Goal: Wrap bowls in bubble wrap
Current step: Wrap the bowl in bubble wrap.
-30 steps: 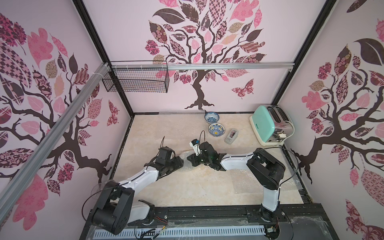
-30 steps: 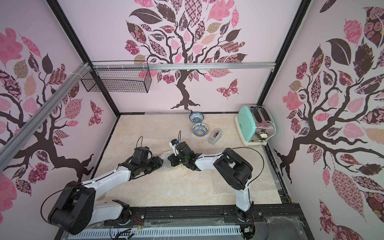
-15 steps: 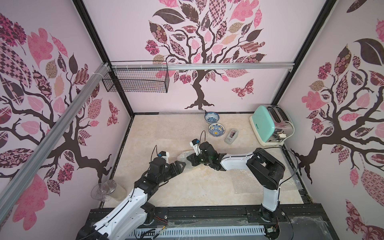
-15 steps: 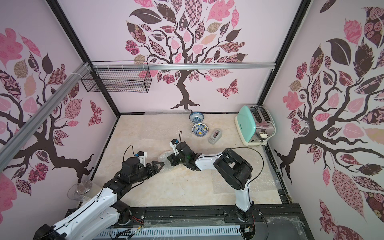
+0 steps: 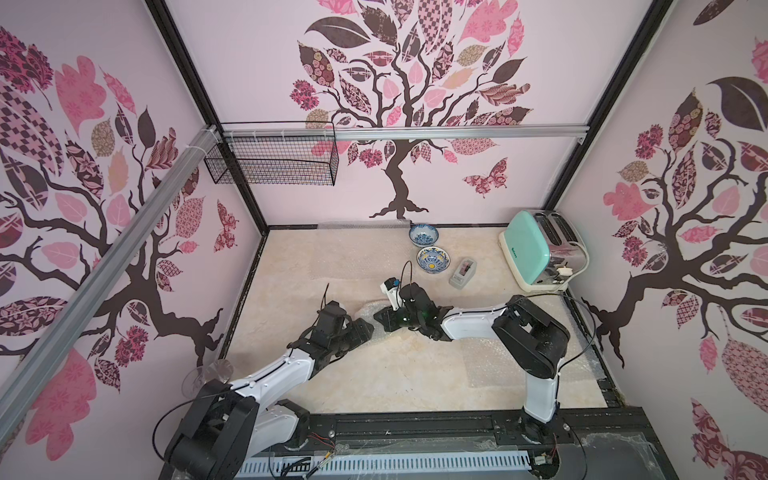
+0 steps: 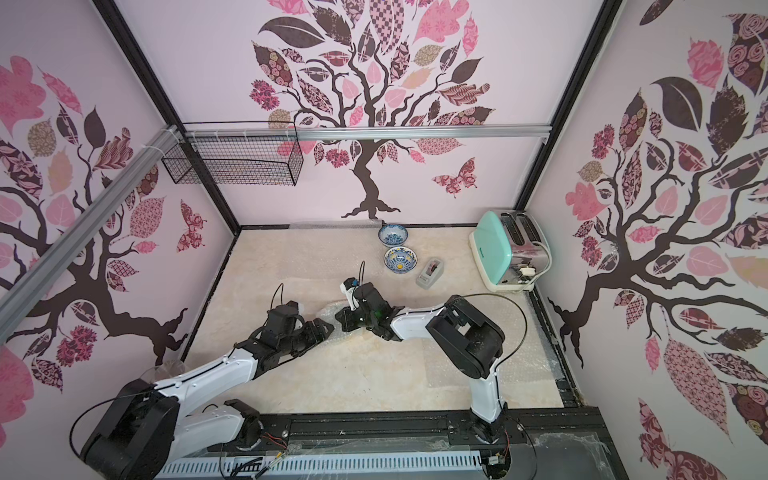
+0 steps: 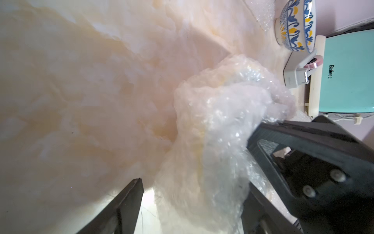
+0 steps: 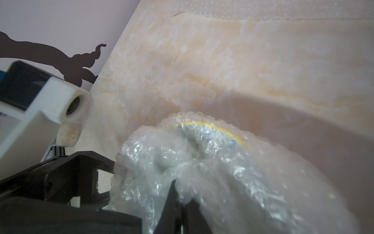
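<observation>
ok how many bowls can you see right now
3. One blue-and-white bowl farthest back; a blue-and-yellow bowl just in front of it, beside the tape dispenser; a third bowl mid-table inside the bubble wrap, only its yellow rim showing.

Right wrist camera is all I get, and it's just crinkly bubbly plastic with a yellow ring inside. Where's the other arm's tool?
Observer: The left tool is open. Its fingers are spread on either side of the same clear crumpled bubble wrap bundle.
Operator: Are there more bowls to wrap?
Observer: Yes, two bare ones sit near the pink back wall: a small blue-and-white ceramic bowl and a blue-and-yellow patterned ceramic bowl.
Operator: Is anything next to them?
Observer: A grey tape dispenser sits beside the blue-and-yellow patterned ceramic bowl.
</observation>
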Robot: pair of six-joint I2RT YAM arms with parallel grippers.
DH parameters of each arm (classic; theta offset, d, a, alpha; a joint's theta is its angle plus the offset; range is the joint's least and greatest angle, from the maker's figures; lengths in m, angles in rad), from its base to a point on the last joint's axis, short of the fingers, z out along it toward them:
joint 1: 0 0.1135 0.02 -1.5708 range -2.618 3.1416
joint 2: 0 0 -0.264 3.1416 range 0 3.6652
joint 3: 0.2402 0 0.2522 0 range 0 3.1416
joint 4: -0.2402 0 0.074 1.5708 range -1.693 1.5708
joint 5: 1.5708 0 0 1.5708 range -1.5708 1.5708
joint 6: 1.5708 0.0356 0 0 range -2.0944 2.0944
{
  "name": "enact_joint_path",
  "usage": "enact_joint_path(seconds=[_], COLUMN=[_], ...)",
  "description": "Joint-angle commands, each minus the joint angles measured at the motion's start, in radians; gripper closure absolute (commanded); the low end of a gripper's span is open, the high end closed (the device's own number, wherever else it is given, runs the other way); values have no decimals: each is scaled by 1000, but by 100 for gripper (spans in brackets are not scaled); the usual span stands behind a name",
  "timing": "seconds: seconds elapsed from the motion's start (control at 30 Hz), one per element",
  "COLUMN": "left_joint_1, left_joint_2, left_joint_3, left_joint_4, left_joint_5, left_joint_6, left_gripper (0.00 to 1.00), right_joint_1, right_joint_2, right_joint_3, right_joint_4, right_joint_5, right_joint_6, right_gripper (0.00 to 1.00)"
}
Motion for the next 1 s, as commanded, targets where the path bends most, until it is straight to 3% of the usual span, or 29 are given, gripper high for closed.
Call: enact_joint_path(seconds=[0.0,0.2,0.37,0.47,0.6,0.7,0.97], left_joint_1=[1,5,6,25,75,113,115], left_joint_2=[70,140,132,118,122,131,163], left_joint_3=[40,58,63,44,34,34,95], left_joint_4=[33,63,20,21,23,44,12], left_joint_5=[-45,-18,-7,1,73,130,178], left_joint_6=[19,53,111,123,151,158,194], left_gripper=[24,28,32,34,34,34,34], right_joint_1=[0,0,-6,-17,-56,-57,-59], right_joint_2=[-5,-43,-140,-223,-296,-309,-275], right_joint_3=[-13,-13,28,36,30,11,-58], right_joint_4=[-55,-96,-235,-315,-386,-391,-225], right_joint_5=[-9,-7,21,95,140,126,74], right_joint_6=[0,-2,-63,-132,-219,-374,-744], right_gripper=[100,91,49,31,22,15,4])
